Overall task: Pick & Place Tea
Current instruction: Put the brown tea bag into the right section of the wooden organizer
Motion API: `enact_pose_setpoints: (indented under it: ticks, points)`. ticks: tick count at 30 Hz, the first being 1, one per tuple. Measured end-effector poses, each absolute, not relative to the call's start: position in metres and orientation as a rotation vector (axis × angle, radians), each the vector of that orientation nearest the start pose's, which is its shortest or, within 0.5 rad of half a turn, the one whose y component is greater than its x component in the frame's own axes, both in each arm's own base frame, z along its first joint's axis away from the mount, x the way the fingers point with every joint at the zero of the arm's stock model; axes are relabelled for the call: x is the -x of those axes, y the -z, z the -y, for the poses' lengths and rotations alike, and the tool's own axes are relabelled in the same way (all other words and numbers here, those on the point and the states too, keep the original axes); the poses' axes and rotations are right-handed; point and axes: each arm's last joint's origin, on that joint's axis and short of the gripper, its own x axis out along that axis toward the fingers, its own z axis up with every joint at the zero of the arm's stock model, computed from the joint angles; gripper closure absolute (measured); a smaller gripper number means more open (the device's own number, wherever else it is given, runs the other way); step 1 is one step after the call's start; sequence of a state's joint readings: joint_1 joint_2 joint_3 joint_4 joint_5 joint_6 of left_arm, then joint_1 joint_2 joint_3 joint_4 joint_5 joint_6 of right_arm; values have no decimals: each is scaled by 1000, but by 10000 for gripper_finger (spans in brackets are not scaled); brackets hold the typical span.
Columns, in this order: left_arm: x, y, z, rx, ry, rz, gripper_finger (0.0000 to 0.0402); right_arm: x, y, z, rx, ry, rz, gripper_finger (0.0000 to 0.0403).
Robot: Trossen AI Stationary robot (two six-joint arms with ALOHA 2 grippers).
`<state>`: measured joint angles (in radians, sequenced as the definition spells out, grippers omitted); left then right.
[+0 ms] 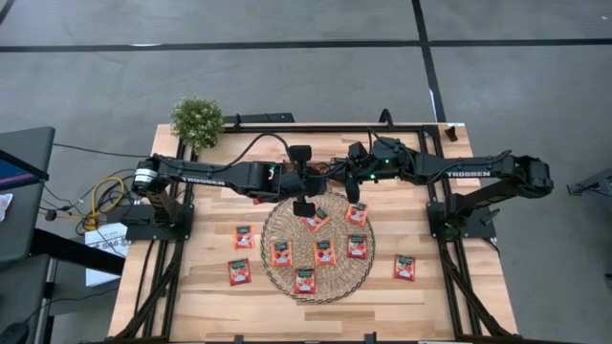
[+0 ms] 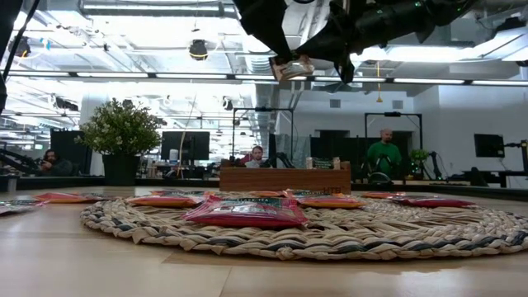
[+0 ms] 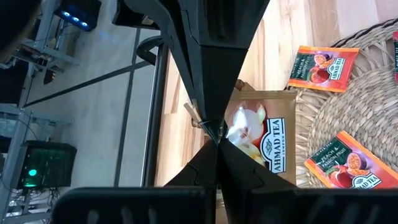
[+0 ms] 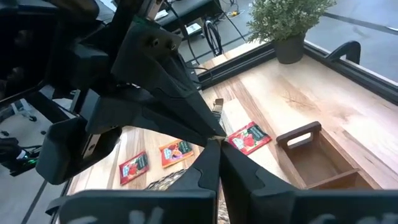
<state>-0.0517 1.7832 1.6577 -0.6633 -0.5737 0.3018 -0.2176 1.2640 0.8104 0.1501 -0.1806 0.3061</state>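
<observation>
Two grippers meet high over the far rim of the round woven mat [image 1: 318, 277], near the middle of the table [image 1: 449, 306]. In the low view a pale beige tea sachet [image 2: 291, 68] hangs between them, well above the mat. The left gripper [image 3: 214, 134] is closed on its edge; the right gripper [image 4: 216, 140] looks narrowed onto it from the opposite side, though whether it truly grips I cannot tell. The wooden compartment tray [image 4: 314, 158] lies toward the far edge, just beyond the mat, nearer the right arm by my judgement. Several red-orange sachets [image 1: 324, 253] remain on the mat, others [image 1: 404, 268] beside it toward the near corners.
</observation>
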Motion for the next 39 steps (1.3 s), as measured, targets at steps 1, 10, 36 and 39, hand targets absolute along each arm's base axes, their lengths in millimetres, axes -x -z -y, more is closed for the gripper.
enact_pose_setpoints:
  ticks: [1,10,36,39]
  points:
    - [-391,-325,4,-523,-383,-831,401,-273,-273,55,-363,86,-290,402]
    - [-392,-326,4,-511,-433,-819,358,-272,-271,57,-360,141,-305,403]
    - [-352,-297,-32,-196,-733,-1128,225,-245,-216,89,-319,448,-403,403]
    - [-348,-293,-32,-175,-737,-1114,225,-239,-207,90,-329,461,-332,403]
